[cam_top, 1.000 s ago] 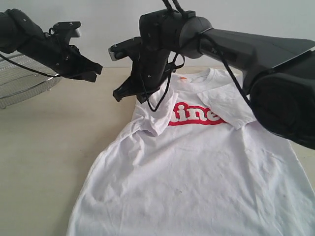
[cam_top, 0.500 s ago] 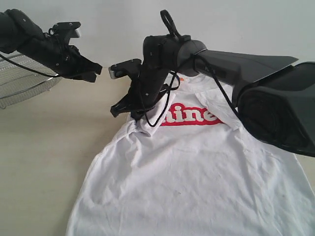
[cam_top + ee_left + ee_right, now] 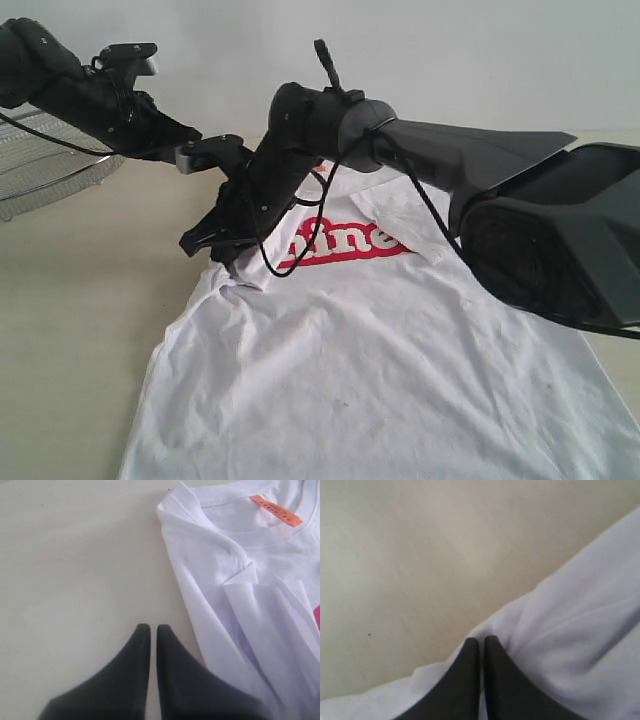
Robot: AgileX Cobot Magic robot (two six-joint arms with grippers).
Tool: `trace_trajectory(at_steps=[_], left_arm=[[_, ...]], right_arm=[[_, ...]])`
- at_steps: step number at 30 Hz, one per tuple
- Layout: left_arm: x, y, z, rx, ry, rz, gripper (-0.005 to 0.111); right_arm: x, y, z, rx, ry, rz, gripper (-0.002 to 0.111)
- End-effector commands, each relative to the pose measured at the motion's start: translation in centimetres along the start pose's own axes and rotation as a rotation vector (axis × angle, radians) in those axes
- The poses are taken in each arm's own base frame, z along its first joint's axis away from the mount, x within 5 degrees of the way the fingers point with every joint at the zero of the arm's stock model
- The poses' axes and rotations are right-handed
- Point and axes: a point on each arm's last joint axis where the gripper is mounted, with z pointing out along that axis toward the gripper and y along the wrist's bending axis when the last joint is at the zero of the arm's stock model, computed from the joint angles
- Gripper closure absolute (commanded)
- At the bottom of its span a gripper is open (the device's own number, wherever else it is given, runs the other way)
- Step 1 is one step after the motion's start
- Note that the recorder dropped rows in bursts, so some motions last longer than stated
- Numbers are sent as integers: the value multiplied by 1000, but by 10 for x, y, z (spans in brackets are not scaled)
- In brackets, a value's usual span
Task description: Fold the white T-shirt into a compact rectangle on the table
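Across the pale beige wood-grain surface: the soft white cotton T-shirt lies face up and mostly flat, red chest band showing, with a sleeve turned in over the chest.
Collar: at the far end, marked by the orange neck label.
Right claw: black, reaching across the middle to the shirt's shoulder edge on the left and closed tight. Creases run up to its tips, so it seems to have a thin nip of cloth (likely, not certain).
Left claw: black, closed on nothing, hovering over bare surface just beside that same shoulder.
Risk, grip: so small a bite could slip free mid-pull and leave the edge crumpled.
Risk, drag: a low sideways pull would slide the whole shirt instead of folding it, and could open the turned-in sleeve.
Risk, arms: both wrists sit close together, and the thin black cable dangling over the band might snag cloth.
Round silver wire-mesh basket: well apart, far left (no threat).
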Motion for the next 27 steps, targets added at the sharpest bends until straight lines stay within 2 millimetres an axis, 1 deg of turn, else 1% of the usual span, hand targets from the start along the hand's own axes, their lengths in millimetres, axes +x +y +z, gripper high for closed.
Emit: trace_trajectory(at_steps=[1,5,9,13,16,18,21,22,23,24,25,26,27], left_arm=[[-2,-3,3,0,-12,-11,102],[-3,-1,3,-26,-21,-36,102],[-1,-1,3,-26,-7,-35,102],[-1,-1,3,-23,0,-41,102],[0,-4,5,-12,11,-25,102],[2,-9,9,-4,20,-13,102],[5,-17,19,7,34,-1,102],[8,-20,28,4,37,3,102],[9,-22,31,4,39,-4,102],[11,-21,33,3,44,-34,102],[11,-21,33,6,47,-39,102],[12,-19,32,7,52,-43,102],[12,-17,30,7,53,-46,102]], right_arm=[[-16,11,-33,73,-18,-9,108],[-28,14,-73,205,-40,-48,108],[-31,12,-100,335,-24,-35,108],[-26,-4,-111,505,21,14,108],[-23,-19,-116,527,22,39,108],[-19,-34,-119,537,14,69,108],[-13,-56,-127,499,-4,143,108],[-8,-67,-131,417,-16,179,108],[-7,-70,-130,360,-30,205,108],[-3,-76,-126,223,-53,257,108],[-1,-79,-123,170,-57,268,108],[4,-86,-113,75,-76,328,103],[7,-91,-108,52,-77,354,98]])
